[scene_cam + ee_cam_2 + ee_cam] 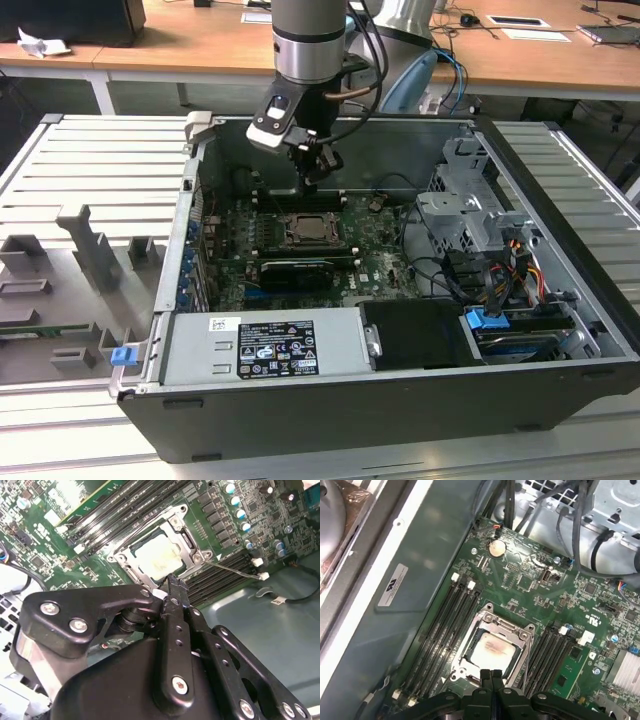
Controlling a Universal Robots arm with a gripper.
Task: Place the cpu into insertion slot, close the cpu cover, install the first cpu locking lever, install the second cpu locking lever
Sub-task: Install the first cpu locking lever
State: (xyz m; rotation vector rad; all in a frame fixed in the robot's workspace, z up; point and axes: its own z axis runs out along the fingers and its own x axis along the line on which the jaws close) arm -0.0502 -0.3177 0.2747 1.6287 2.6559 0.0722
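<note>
On the exterior view's left a grey tray (90, 270) of moulded holders sits outside the open computer case (300, 420), with a small blue clip (122, 355) at its near corner; it seems set there to keep parts within the arm's reach. Further right, inside the case, the green board (375, 240) lies flat, so the socket (287, 235) faces upward and can be worked from above. The gripper (318, 170) hangs over the socket's far edge, its fingers pressed together with nothing visible between them; closed like this they make one narrow tip, probably better for pushing than for grasping. The chip (490, 652) lies in the socket, and the cover (506, 625) appears folded down over it, its cut-out leaving the chip's pale top showing. In the second wrist view a thin wire lever (235, 570) angles out from the socket's corner across the memory slots; I judge it not yet latched. Beyond, on the exterior view's right, stands the drive cage (465, 210), with coloured cables (500, 270) looping out just below it.
</note>
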